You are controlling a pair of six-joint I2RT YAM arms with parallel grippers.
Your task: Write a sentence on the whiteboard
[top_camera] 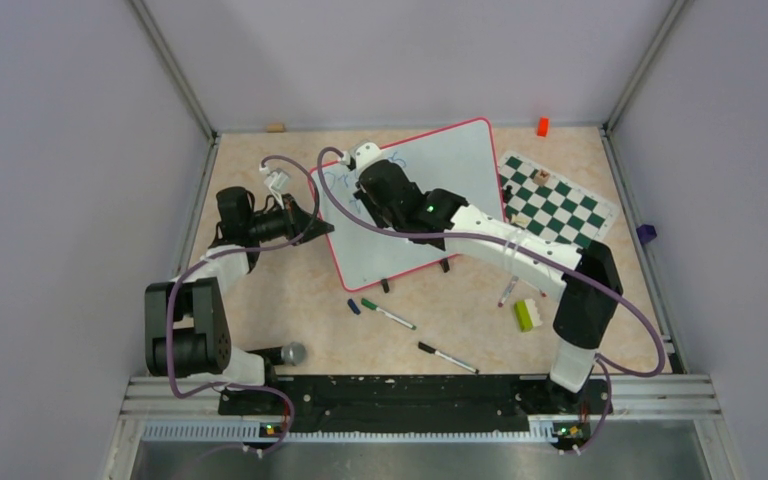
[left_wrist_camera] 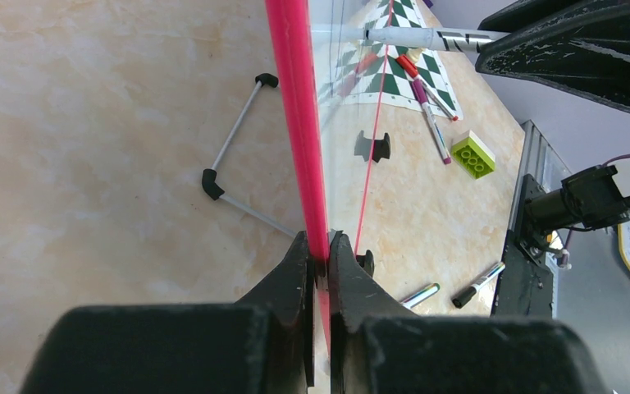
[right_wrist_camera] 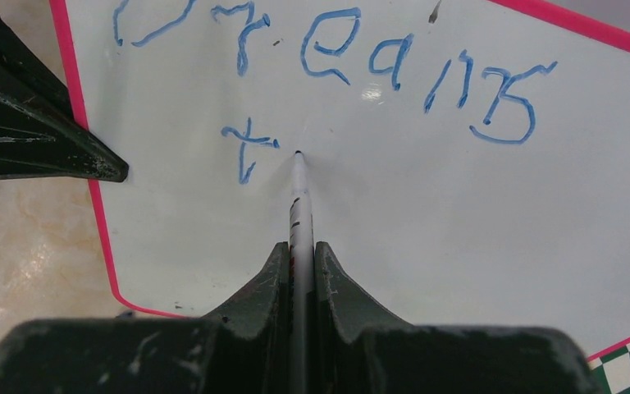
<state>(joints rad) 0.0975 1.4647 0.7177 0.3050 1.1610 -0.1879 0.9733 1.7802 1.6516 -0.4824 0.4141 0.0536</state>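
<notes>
The whiteboard [top_camera: 460, 165] is sitting toward the far edge of the counter [top_camera: 290, 290], about midway across. It is turned at an angle, with its two black feet facing the near edge. The chess mat [top_camera: 560, 205] is lying just beside its right side, toward the far right corner.

The left pincer [left_wrist_camera: 318, 245] is reaching in from the counter's left side. It is pinching the board's red frame [left_wrist_camera: 295, 98] at the left rim, with its jaws pressed tight against either face.

The right pincer [right_wrist_camera: 299, 246] is hanging over the left part of the board and pinching a marker [right_wrist_camera: 299, 193]. The shaft is running straight out between the closed jaws, and the tip is touching the white surface.

The sentence [right_wrist_camera: 336, 66] is showing in thin blue strokes across the board's upper left. It reads "Dreams", with a lone "t" on the line below. The marker tip is resting just to the right of that letter.

Nearer the near edge, a green-capped marker [top_camera: 388, 314] and a black marker [top_camera: 448, 358] are lying loose on the counter. A green block [top_camera: 525, 315] is sitting off to their right, under the right arm. An orange block [top_camera: 542, 126] is standing against the far edge, beyond the mat.
</notes>
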